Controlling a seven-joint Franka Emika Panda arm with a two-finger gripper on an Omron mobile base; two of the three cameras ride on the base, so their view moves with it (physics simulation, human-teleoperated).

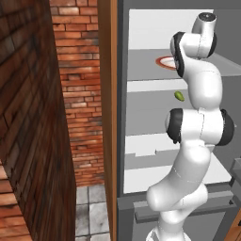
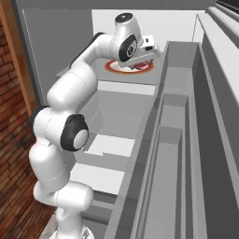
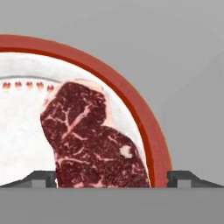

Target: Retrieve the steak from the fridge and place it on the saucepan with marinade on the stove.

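arm (image 1: 197, 136): glossy white rounded segments | joints: dark bands – grey end cap | fingertips (image 3: 41, 178): small, dark

We see a grey upper shelf (image 2: 88, 70) inside the fridge (image 1: 121, 117) carrying an orange-rimmed white plate (image 3: 144, 118). On the shelf below (image 1: 150, 101) lies a small green fruit (image 1: 179, 96).

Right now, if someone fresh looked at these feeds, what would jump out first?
The steak, dark red and marbled, lying on an orange-rimmed white plate on an upper shelf of the open fridge. The gripper hangs right above it with its jaws wide, one fingertip on each side of the meat. A small green fruit sits on the shelf below.
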